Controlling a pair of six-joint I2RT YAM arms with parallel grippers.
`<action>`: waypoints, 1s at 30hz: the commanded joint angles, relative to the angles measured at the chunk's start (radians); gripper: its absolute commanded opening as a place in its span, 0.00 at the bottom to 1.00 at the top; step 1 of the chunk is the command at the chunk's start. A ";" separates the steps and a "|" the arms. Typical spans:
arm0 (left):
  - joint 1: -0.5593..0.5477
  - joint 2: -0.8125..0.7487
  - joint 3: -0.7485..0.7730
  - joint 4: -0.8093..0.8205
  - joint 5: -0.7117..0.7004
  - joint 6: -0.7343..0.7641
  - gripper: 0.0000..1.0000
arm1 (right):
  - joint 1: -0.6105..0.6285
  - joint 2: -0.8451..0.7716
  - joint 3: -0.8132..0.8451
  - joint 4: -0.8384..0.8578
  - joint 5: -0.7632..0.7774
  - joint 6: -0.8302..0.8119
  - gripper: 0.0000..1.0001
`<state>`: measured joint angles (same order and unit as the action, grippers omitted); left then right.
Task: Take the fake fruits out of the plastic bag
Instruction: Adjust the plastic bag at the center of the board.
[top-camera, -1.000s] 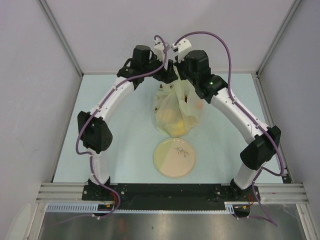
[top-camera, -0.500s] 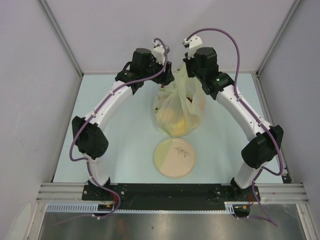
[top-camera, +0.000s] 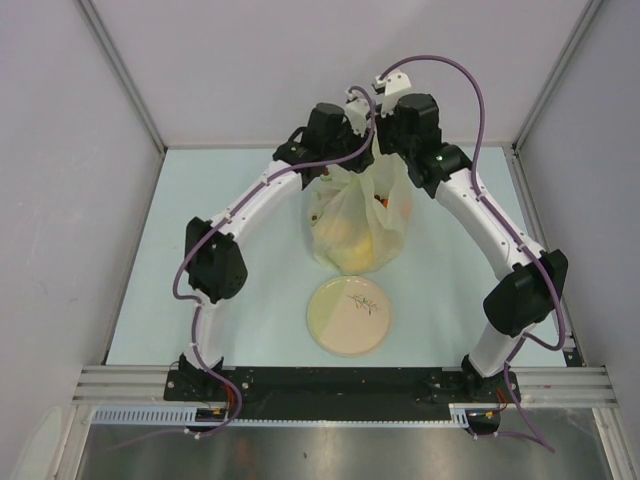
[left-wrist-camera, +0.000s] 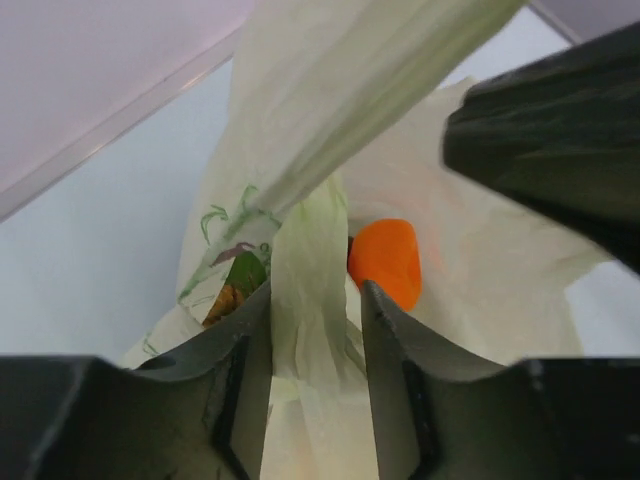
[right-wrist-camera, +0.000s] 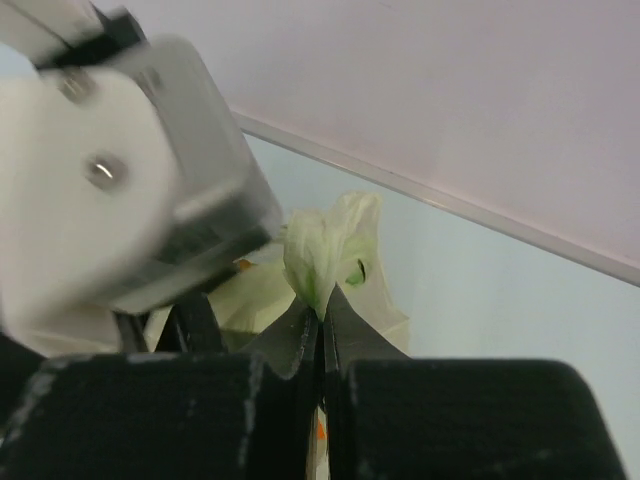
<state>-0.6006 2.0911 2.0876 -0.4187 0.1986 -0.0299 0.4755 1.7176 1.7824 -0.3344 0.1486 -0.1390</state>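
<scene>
The plastic bag (top-camera: 350, 225) stands at the far middle of the table, its top pulled upward. Yellow fruits (top-camera: 350, 243) and an orange one (top-camera: 400, 210) show through it. My right gripper (top-camera: 385, 140) is shut on the bunched top of the bag (right-wrist-camera: 330, 245), with the jaws pinched together on it (right-wrist-camera: 321, 310). My left gripper (top-camera: 352, 148) is right beside it. In the left wrist view its jaws (left-wrist-camera: 315, 300) stand apart around a bag handle strip (left-wrist-camera: 310, 260). The orange fruit (left-wrist-camera: 385, 262) lies in the bag just beyond them.
A round cream plate (top-camera: 348, 315) lies on the table in front of the bag. The two wrists are close together above the bag; the right arm (left-wrist-camera: 560, 130) fills the left wrist view's upper right. Walls close the back and sides.
My left arm has swung right from beside the bag until its jaws are around a bag handle. My right gripper has moved the bag top slightly to the right and kept its grip.
</scene>
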 joint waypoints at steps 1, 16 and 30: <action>-0.002 -0.002 0.052 0.008 -0.105 0.028 0.33 | -0.018 -0.012 0.000 0.012 0.002 0.016 0.00; 0.359 -0.082 0.368 -0.057 -0.055 -0.042 0.00 | -0.190 0.348 0.553 0.014 0.023 0.045 0.00; 0.381 -0.636 -0.211 0.130 -0.119 0.051 0.00 | -0.117 0.251 0.513 0.045 -0.098 -0.071 0.00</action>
<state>-0.2234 1.7786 2.1452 -0.3866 0.1051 0.0051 0.3656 2.1296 2.4035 -0.2962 0.0933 -0.2031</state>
